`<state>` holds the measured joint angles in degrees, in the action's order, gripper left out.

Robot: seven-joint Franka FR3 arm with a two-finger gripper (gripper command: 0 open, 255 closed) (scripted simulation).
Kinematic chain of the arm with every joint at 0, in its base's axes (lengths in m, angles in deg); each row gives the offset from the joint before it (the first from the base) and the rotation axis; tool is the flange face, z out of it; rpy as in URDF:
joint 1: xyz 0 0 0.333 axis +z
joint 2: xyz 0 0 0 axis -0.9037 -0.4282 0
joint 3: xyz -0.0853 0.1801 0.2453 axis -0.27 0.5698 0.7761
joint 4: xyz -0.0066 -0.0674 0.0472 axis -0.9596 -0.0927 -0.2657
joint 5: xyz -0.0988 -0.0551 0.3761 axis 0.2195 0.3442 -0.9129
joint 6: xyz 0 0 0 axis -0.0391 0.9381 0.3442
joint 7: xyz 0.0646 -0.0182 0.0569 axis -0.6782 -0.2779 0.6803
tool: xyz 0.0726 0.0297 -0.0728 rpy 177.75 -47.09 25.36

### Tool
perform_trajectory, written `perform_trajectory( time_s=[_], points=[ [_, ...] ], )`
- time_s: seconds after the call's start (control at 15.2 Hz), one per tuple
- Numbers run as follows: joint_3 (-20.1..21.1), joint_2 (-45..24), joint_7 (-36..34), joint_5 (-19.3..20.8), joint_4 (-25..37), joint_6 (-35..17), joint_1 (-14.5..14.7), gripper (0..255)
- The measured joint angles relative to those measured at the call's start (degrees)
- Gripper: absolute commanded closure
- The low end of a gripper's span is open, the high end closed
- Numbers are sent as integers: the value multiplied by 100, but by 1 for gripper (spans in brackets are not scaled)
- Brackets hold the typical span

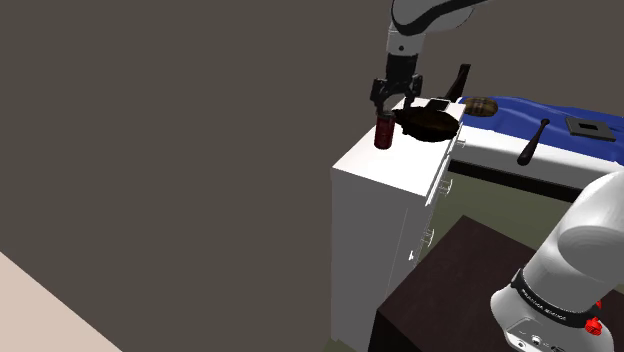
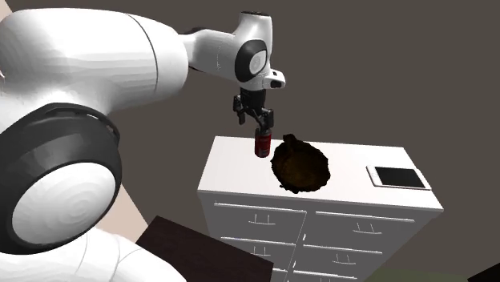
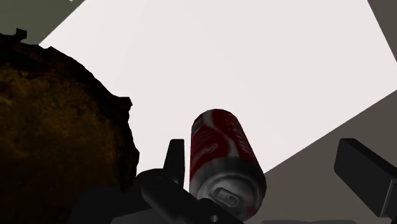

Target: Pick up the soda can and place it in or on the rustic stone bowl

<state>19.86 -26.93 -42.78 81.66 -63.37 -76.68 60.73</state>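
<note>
A red soda can (image 1: 383,133) (image 2: 262,144) (image 3: 222,159) stands upright near the edge of a white dresser top (image 1: 385,165) (image 2: 232,168). Right beside it sits a dark brown, rough stone bowl (image 1: 425,121) (image 2: 301,165) (image 3: 57,127). My black gripper (image 1: 399,101) (image 2: 256,120) (image 3: 261,156) hovers just above the can, open. In the wrist view the can lies between the fingers, close to one finger (image 3: 174,162) and well apart from the other (image 3: 362,172). Nothing is clasped.
A flat white-framed tablet (image 2: 398,176) lies on the dresser's far end past the bowl. Beyond the dresser, a blue-covered bed (image 1: 545,112) carries a dark bat (image 1: 533,142), a brown oval object (image 1: 481,105) and a dark square frame (image 1: 588,127). The dark stand (image 1: 450,290) sits below.
</note>
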Motion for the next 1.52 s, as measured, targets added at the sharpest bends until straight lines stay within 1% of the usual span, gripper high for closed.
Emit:
perform_trajectory(
  time_s=[0.13,0.26,0.66,1.12,1.19,1.52],
  points=[
    [-69,-401,-43,69,279,-103,-77,0],
    [-80,-600,-90,89,413,-154,-92,0],
    [-85,-746,-106,89,113,-596,-96,0],
    [-84,-749,-109,89,72,-642,-95,0],
    [-84,-749,-109,89,72,-642,-95,255],
    [-82,-748,-109,88,75,-642,-94,255]
  ],
)
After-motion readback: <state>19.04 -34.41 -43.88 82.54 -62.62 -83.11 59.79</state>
